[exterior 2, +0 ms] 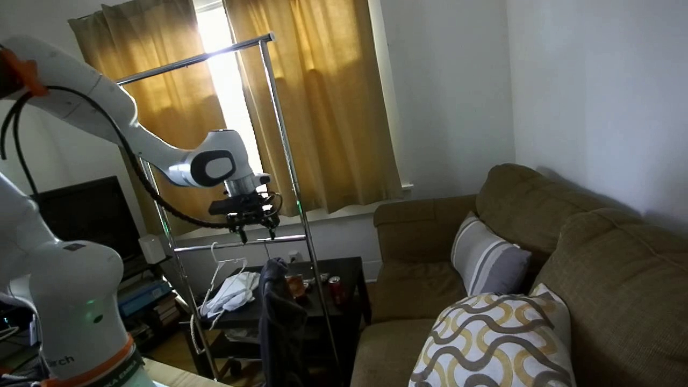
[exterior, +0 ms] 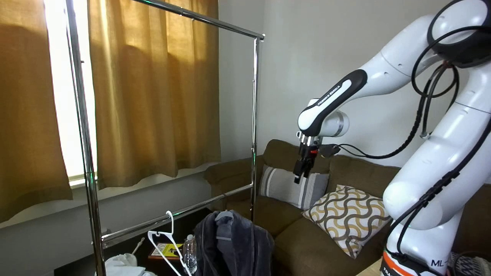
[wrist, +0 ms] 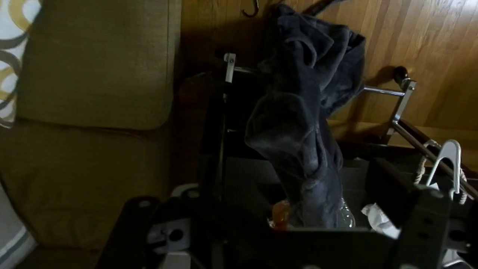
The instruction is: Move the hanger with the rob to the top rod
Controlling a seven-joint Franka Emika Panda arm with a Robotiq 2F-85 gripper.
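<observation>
The long dark robe (exterior: 239, 247) hangs low on the rack; it also shows in an exterior view (exterior 2: 279, 317). The hanger (exterior: 224, 215) shows only a little in the collar, and its thin hook (exterior 2: 266, 248) rises at the lower bar. The shiny top rod (exterior: 207, 21) is high above and also shows in an exterior view (exterior 2: 188, 60). My gripper (exterior 2: 258, 236) is open and empty, pointing down, above the robe and apart from it. It also shows in an exterior view (exterior: 302, 178). In the wrist view the robe (wrist: 298, 112) lies between the spread fingers (wrist: 291, 190); the hanger is hidden there.
The lower bar (exterior: 207, 201) crosses the rack, with a bare white hanger (exterior: 168, 239) on it. A vertical pole (exterior: 254, 115) stands between robe and gripper side. A dark table (exterior 2: 346, 271) holding several items stands behind; a brown sofa (exterior 2: 430, 269) is beside it.
</observation>
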